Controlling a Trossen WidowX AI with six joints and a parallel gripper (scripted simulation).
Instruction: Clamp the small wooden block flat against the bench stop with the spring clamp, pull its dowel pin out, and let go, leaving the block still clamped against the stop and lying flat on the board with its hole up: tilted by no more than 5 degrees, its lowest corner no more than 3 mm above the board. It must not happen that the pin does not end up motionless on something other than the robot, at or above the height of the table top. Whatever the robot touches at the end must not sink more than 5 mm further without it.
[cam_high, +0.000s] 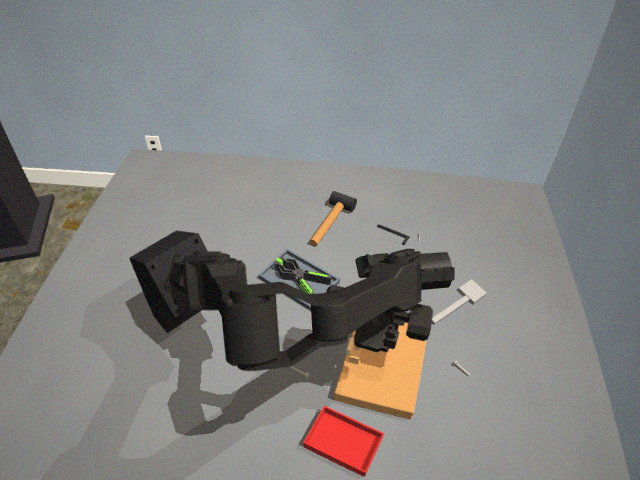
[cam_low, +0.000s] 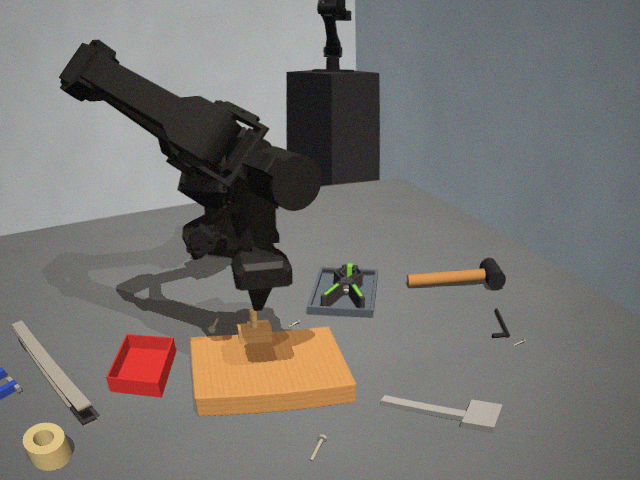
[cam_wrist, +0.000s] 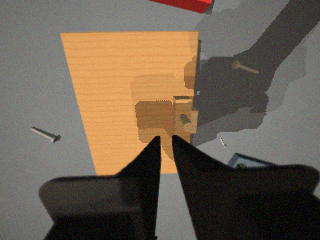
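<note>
A small wooden block (cam_low: 254, 334) (cam_wrist: 183, 107) lies at the robot-side edge of the wooden board (cam_high: 387, 382) (cam_low: 289, 382) (cam_wrist: 110, 75). Its dowel pin (cam_low: 253, 316) (cam_wrist: 184, 119) stands upright in it. My gripper (cam_low: 257, 305) (cam_wrist: 166, 140) points down just above the pin, a little to one side of it. Its fingers stand a narrow gap apart with nothing between them. The green-handled spring clamp (cam_high: 299, 273) (cam_low: 343, 286) lies in its grey tray (cam_low: 315, 304) (cam_wrist: 245, 161) beside the board, away from the block. I cannot make out the bench stop. In the top view the arm partly hides the block.
A red tray (cam_high: 343, 439) (cam_low: 142, 364) (cam_wrist: 185, 4) sits by the board. A hammer (cam_high: 330, 217) (cam_low: 449, 277), hex key (cam_high: 393, 231) (cam_low: 502, 324), grey square tool (cam_high: 460, 299) (cam_low: 444, 410), loose screws (cam_high: 461, 367) (cam_low: 318, 446) (cam_wrist: 45, 134), a grey bar (cam_low: 51, 372) and a tape roll (cam_low: 46, 445) lie around.
</note>
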